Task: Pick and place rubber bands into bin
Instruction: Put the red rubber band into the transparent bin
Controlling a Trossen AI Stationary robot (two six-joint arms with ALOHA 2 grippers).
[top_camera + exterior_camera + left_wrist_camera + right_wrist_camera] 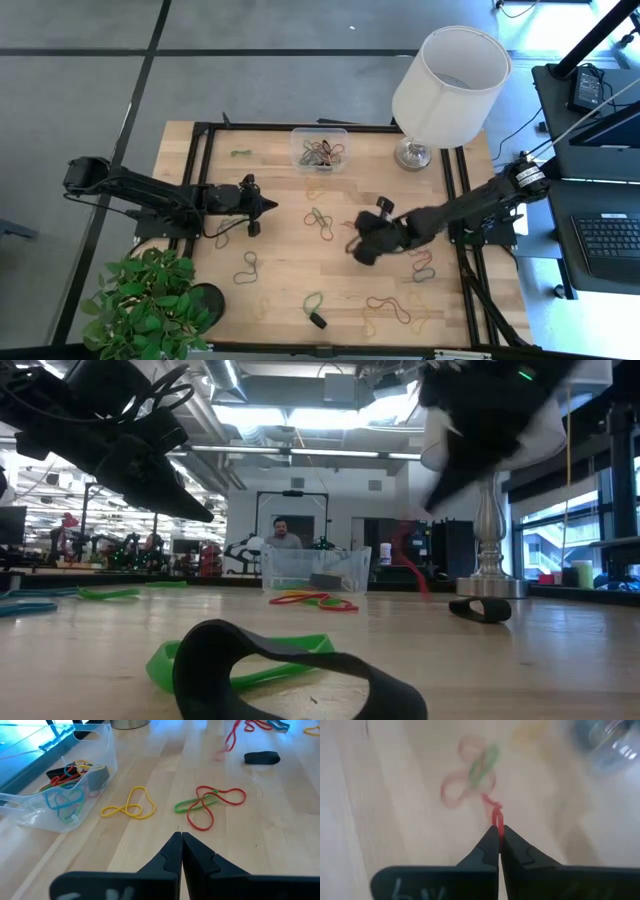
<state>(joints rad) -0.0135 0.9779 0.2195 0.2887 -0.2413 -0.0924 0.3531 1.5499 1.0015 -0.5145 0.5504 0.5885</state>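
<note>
Rubber bands of several colours lie scattered over the wooden table [280, 290]. The clear bin [320, 150] at the table's far edge holds several more. My right gripper [353, 247] hangs above the table's middle, shut on a red rubber band [496, 815]. Below it on the wood lie a red and a green band [470, 775], tangled together. My left gripper [181, 837] is shut and holds nothing. It hovers left of the middle [268, 207], pointing at a yellow band [130, 807] and the red-green pair [210, 805]. My right gripper pinches the red rubber band between its two fingertips at the band's upper end [497, 823]. The fingers slant down from the table's right side. The band hangs slack below the tips [412, 565], lifted clear of the table.
A white lampshade on a metal foot [450, 80] stands at the far right, close to the bin. A potted plant [150, 300] sits at the near left corner. Small black pieces lie on the table [318, 320] [261, 757]. A person sits in the room beyond [285, 535].
</note>
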